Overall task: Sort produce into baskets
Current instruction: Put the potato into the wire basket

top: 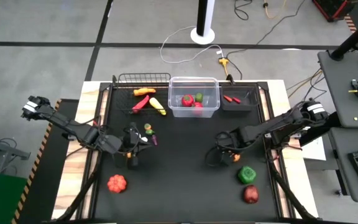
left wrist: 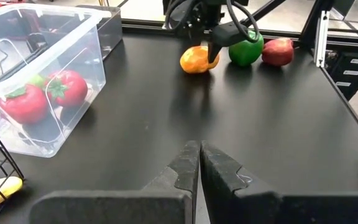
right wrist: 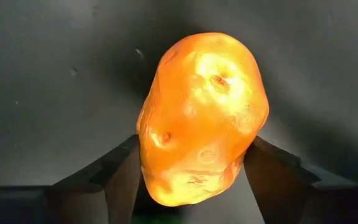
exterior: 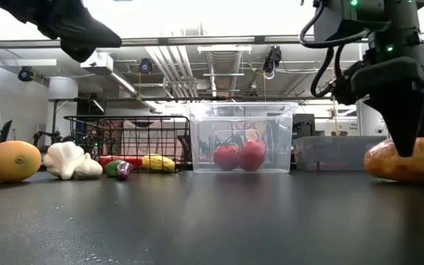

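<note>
Right gripper down on the black table, fingers straddling an orange potato-like piece — touching both its sides, piece resting on the mat. Beyond it at the table's far edge, largest first: black wire basket with corn and a red chilli, clear bin holding tomatoes, low dark tray. Just beside the gripper on its near side: green pepper, then a dark-red fruit. Well apart across the table — left gripper, fingers pressed together, holding nothing, near the garlic; orange pumpkin sits by it.
</note>
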Robot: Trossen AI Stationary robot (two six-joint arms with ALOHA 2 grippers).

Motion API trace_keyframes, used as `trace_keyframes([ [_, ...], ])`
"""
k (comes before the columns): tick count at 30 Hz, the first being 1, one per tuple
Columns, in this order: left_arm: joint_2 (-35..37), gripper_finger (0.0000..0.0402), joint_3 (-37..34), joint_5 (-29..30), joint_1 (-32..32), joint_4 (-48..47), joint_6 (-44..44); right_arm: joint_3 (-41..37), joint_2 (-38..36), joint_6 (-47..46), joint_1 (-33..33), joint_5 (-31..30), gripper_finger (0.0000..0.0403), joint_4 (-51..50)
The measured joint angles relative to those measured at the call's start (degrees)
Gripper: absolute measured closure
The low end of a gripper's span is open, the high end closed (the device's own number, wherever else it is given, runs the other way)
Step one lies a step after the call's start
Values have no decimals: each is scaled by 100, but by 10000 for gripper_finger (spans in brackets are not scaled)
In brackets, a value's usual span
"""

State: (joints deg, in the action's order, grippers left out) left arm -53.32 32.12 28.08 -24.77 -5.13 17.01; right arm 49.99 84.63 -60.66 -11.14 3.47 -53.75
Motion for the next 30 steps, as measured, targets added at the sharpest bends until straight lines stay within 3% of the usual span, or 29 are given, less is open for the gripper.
trace_keyframes([
  [15,-434,401,-2,-13,0,302,-14,-67,-1466,635,2,-1023,171,1602],
  [17,-537,401,-2,-64,2,497,-132,-125,-1605,1060,4,-1182,171,2078],
  [22,-838,401,-2,-825,0,1652,-925,-189,-1606,2561,-8,-1565,171,3674],
  [30,-1396,402,-2,-1065,191,3284,-1399,-268,-748,5168,-136,-1509,171,7177],
])
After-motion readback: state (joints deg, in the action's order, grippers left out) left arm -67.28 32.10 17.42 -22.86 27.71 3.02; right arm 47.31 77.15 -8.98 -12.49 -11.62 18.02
